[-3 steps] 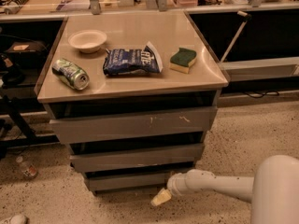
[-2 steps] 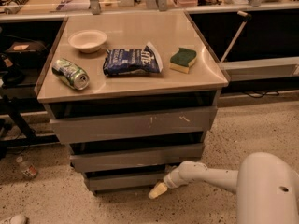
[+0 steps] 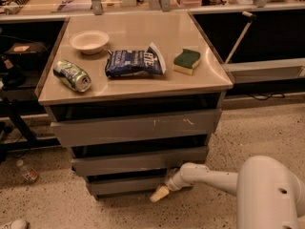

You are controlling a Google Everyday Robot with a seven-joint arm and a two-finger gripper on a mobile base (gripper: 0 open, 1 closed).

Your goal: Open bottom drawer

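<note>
Camera view: 3 drawers stacked under the counter [image 3: 143,87]: top drawer [image 3: 138,127], middle drawer [image 3: 140,160], and bottom drawer [image 3: 125,185] lowest, near the floor. End effector [image 3: 159,193] sits at its lower right edge; grip state can't tell. On the counter: 1 bowl [image 3: 89,41], 1 can [image 3: 72,75] on its side, 1 chip bag [image 3: 135,62], 1 sponge [image 3: 186,61].

Speckled floor [image 3: 267,128], beige-topped cabinet [image 3: 138,30], dark shelving [image 3: 281,37] behind; claw [image 3: 159,193] low by cabinet's base
</note>
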